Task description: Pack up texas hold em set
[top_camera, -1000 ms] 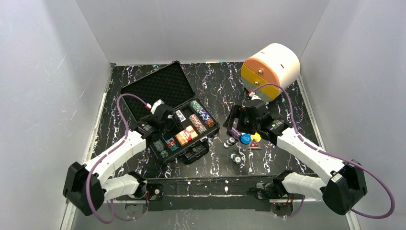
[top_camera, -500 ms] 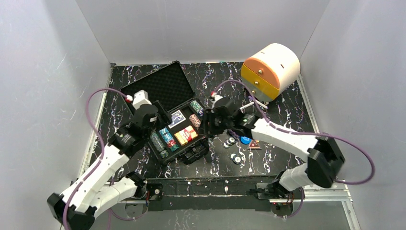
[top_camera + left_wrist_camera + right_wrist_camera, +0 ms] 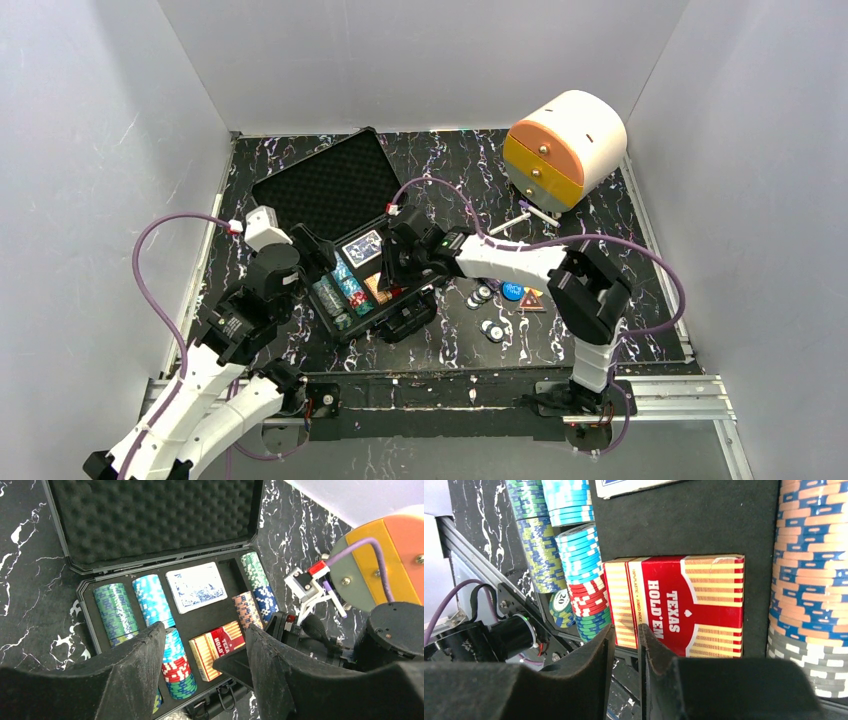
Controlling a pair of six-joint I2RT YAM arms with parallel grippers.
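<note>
The black hard case [image 3: 320,185] of the hold 'em set lies open on the left-centre of the marbled table [image 3: 610,250], with its foam-lined lid tipped back toward the far wall. From my left wrist camera the tray reads clearly. Chip rows [image 3: 116,612] in green-and-blue, cyan and red fill the left end. A blue-backed card deck [image 3: 196,586] sits in the far middle slot. A red Texas Hold'em box [image 3: 220,647] lies flat in the near middle slot. Orange, green and dark blue chips are stacked on edge at the right end.

Small round buttons [image 3: 490,297] lie loose on the table just right of the case, beside a blue disc [image 3: 512,292].

My left gripper [image 3: 205,630] hangs over the tray's left end, spread wide and holding nothing. My right gripper [image 3: 625,630] reaches in from the right above the red box's near edge. Its fingers are drawn to a narrow slit, and I see nothing caught between them.

A cream-and-orange drawer box [image 3: 565,148] stands well apart at the far right.
</note>
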